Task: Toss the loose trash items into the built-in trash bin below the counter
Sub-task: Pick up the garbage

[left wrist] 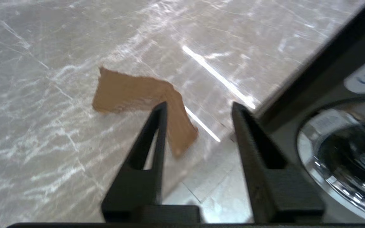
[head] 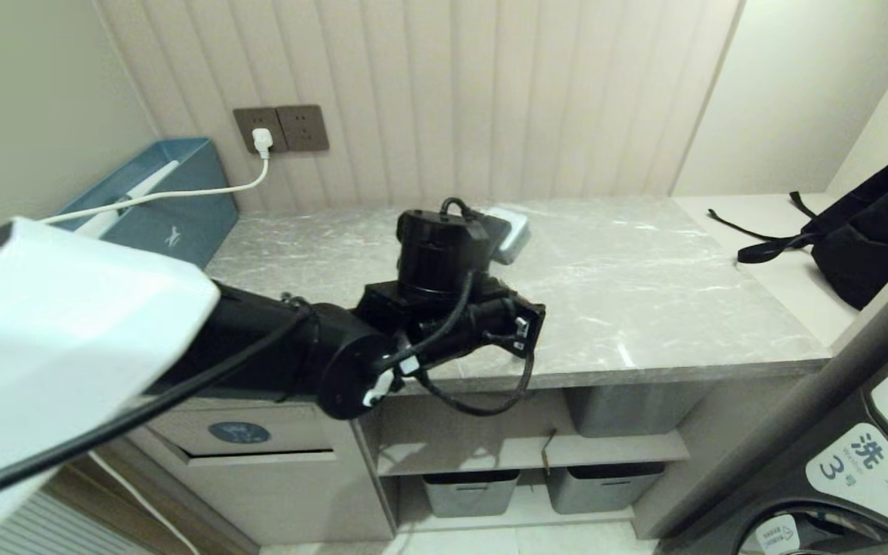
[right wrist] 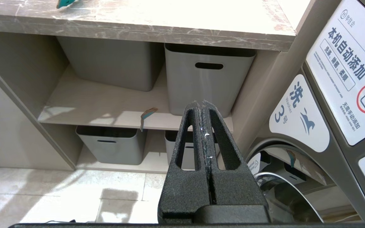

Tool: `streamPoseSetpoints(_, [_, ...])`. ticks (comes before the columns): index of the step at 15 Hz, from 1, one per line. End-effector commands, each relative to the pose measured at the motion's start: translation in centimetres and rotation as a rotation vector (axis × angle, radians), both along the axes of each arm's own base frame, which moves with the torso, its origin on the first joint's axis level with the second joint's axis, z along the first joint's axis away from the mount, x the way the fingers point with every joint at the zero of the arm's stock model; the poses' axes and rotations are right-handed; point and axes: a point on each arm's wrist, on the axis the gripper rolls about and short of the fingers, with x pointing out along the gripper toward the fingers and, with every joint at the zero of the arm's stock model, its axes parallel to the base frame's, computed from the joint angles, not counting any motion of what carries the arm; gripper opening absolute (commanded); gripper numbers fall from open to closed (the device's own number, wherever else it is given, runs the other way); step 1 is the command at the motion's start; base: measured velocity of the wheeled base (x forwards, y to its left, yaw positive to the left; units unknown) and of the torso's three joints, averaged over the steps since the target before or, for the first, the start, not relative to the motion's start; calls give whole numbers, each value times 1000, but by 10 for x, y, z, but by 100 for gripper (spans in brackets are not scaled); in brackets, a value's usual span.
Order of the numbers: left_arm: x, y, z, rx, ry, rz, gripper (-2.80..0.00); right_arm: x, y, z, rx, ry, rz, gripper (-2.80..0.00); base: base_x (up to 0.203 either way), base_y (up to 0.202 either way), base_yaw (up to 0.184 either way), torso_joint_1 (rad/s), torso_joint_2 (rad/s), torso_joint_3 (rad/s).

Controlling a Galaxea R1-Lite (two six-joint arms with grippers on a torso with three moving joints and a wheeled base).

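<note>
A bent tan cardboard scrap (left wrist: pixel 128 91) lies on the grey marble counter (head: pixel 644 277) close to its front edge. My left gripper (left wrist: pixel 198 107) hovers over it, open and empty, with one fingertip (left wrist: pixel 161 109) in front of the scrap's folded flap. In the head view the left arm (head: pixel 428 308) reaches over the counter and hides the scrap. A teal-sided scrap (right wrist: pixel 147 114) hangs off the shelf edge below the counter, and another teal scrap (right wrist: pixel 64 3) sits on the counter. The built-in trash bin (head: pixel 238 432) with its blue oval sticker is at lower left. My right gripper (right wrist: pixel 202 102) is shut and empty, low in front of the shelves.
Grey tubs (right wrist: pixel 208 79) stand on the shelves under the counter. A black strapped bag (head: pixel 876 231) lies at the far right, and a blue box (head: pixel 159 200) with a white cable at the far left. A washing machine (head: pixel 860 462) stands to the right.
</note>
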Motion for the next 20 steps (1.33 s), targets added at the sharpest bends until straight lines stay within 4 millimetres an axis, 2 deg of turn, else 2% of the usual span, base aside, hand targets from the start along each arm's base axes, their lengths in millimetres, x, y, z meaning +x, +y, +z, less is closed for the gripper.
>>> streamPoseSetpoints(1, [12, -22, -22, 28, -4, 42, 0, 0, 0, 0, -1, 1, 1, -280, 0, 0, 0, 0, 0, 0])
streamPoseSetpoints(3, [19, -42, -22, 32, -68, 139, 0, 0, 0, 0, -1, 1, 1, -280, 0, 0, 0, 0, 0, 0])
streamPoseSetpoints(5, [17, -56, -30, 68, -102, 144, 0, 0, 0, 0, -1, 0, 1, -280, 0, 0, 0, 0, 0, 0])
streamPoseSetpoints(11, [26, -60, -58, 202, -136, 188, 0, 0, 0, 0, -1, 1, 1, -280, 0, 0, 0, 0, 0, 0])
streamPoseSetpoints(15, [29, -63, -66, 211, -132, 199, 0, 0, 0, 0, -1, 0, 1, -280, 0, 0, 0, 0, 0, 0])
streamPoseSetpoints(20, [38, -57, -69, 211, -125, 221, 0, 0, 0, 0, -1, 1, 1, -280, 0, 0, 0, 0, 0, 0])
